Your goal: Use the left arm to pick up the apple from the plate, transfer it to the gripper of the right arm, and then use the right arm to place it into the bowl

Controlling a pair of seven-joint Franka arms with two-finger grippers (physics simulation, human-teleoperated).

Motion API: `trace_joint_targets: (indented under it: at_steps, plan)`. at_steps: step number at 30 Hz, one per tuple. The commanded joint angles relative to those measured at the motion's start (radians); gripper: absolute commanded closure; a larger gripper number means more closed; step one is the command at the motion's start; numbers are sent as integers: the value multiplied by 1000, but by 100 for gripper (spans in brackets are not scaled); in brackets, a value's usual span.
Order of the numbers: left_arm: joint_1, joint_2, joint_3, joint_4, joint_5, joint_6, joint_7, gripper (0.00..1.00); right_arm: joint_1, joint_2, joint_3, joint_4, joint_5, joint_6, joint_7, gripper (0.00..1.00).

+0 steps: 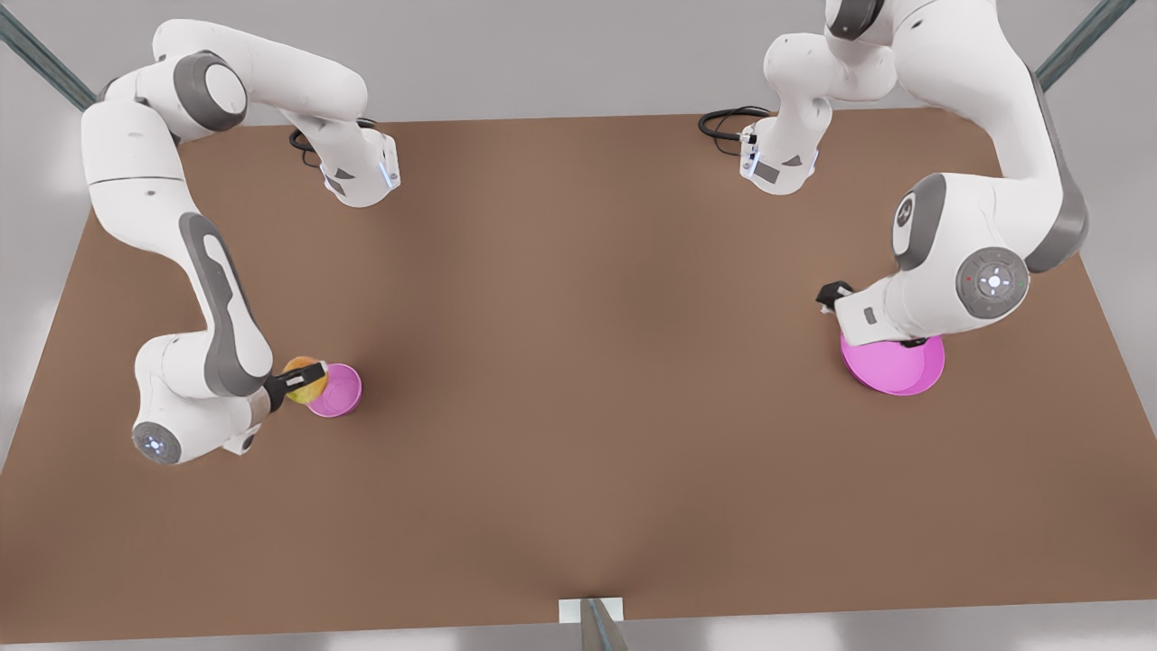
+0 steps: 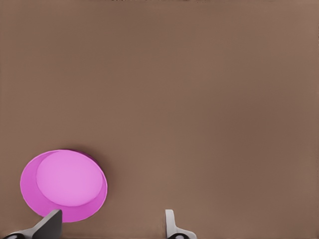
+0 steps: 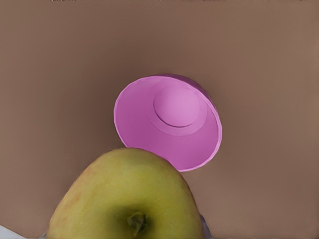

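While you watch from the front:
Right end effector [image 1: 305, 380]: clamped on the small round yellow-red apple [image 1: 305, 381], at the small deep pink bowl's [image 1: 336, 391] rim, left.
Left end effector [image 2: 112, 226]: fingers spread, empty, over the wide shallow magenta plate [image 1: 895, 369], right.
Brown desk [image 1: 578, 362]: carries both dishes.

No readable text, label or number appears anywhere.

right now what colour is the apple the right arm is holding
Yellow-green with a faint orange-red blush on one side; the apple shows best in the right wrist view.
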Motion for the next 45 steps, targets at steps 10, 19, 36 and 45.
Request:
trace_joint_targets:
  at_steps: [10,19,36,45]
  plan:
    - [11,20,-2,10,-73,-37,-677,0,-4,-81,-6,-225,-53,499,-51,18]
    - [9,23,-2,8,-69,-32,-671,0,-9,-130,-13,-343,-48,498,-32,18]
    - [6,24,-2,8,-66,-34,-679,0,-10,-104,-13,-312,-45,467,-37,0]
    - [8,24,-2,8,-69,-35,-676,0,150,-102,-1,232,-269,-110,97,0]
